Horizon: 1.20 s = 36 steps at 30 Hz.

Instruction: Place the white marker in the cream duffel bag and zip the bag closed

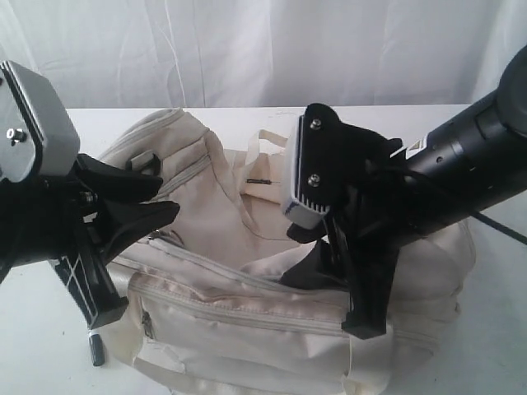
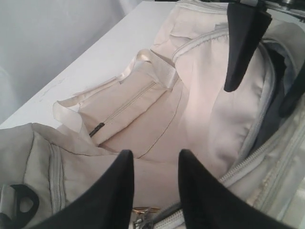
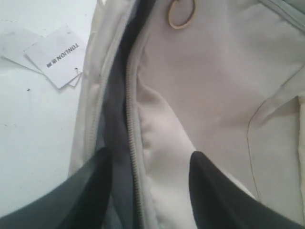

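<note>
1. Right fingers (image 3: 219, 195) hang spread and empty over the open zip (image 3: 131, 143) of the cream duffel bag (image 1: 247, 304) on the bench (image 1: 498, 329); white marker unseen, likely inside.
2. Left fingers (image 2: 112, 191) parted, grip unclear; pinch the pull (image 2: 143, 217) squarely, draw steadily.

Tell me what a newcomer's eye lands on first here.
The big cream bag fills the middle of the white table, its top gaping open. Two black grippers hang over it: the left gripper at its left end in the exterior view, and the right gripper with jaws spread above the open zipper. A printed paper tag lies on the table beside the bag.
</note>
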{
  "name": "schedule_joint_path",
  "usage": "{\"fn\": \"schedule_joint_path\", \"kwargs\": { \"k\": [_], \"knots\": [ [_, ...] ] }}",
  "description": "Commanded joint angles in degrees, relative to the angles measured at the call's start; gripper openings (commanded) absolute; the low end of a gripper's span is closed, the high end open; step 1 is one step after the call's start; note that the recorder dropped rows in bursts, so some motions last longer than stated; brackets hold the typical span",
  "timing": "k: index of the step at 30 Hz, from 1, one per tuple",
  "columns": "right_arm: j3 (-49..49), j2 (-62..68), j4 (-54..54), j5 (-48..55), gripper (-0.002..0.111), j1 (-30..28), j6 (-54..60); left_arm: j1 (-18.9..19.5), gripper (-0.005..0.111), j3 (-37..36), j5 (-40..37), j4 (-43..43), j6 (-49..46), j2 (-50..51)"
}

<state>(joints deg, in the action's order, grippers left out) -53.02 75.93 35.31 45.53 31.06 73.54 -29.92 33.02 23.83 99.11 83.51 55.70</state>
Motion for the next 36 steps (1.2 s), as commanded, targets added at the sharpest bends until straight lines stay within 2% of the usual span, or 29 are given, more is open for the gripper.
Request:
{"fn": "schedule_joint_path", "kwargs": {
  "k": [1,8,15,20,30,36],
  "knots": [
    [-0.2,-0.3,-1.2,0.3,0.047,2.6,-0.4,0.0,0.037,-0.2,0.4,0.8,0.4,-0.3],
    [-0.2,4.2,-1.9,-1.4,0.047,3.6,-0.4,0.0,0.037,-0.2,2.0,0.8,0.4,-0.3],
    [-0.2,6.5,-1.5,-3.8,0.047,8.3,-0.4,0.0,0.037,-0.2,2.1,0.8,0.4,-0.3],
    [-0.2,6.8,-1.6,-1.3,0.047,11.5,-4.5,0.0,0.037,-0.2,2.2,0.8,0.4,-0.3],
    [-0.2,12.9,-4.7,-4.8,0.047,11.8,-4.8,0.0,0.037,-0.2,3.3,0.8,0.4,-0.3],
    [-0.2,13.6,-8.7,-11.4,0.022,11.8,-6.8,0.0,0.037,-0.2,3.6,0.8,0.4,-0.3]
  ]
}}
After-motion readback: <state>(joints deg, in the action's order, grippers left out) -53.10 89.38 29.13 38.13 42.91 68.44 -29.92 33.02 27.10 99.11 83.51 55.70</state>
